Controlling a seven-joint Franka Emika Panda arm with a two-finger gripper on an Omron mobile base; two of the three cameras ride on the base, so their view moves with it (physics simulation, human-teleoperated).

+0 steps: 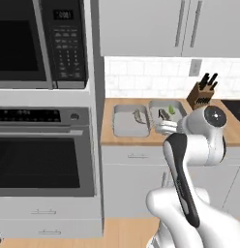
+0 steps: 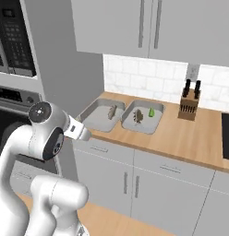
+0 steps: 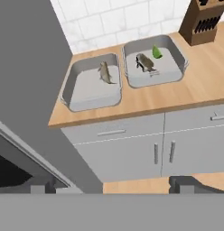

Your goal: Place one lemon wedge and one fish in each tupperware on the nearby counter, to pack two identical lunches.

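Oven wall: I see the tall grey oven column (image 3: 28, 81) at the left, right against the end of the surface (image 3: 145, 101).
Left tupperware (image 3: 89, 97): it sits on the surface nearest that column, with one fish (image 3: 105, 72) lying in it.
Right tupperware (image 3: 175, 72): just beside the first, it holds the other fish (image 3: 144, 62) and a lemon wedge (image 3: 156, 52) at its back.
Knife block (image 3: 204, 20): it stands on the surface right of the containers, near the tiled wall.
Tool (image 3: 118, 185): I have it spread wide, holding nothing, well back from the surface in front of the cabinet doors (image 3: 132, 149).
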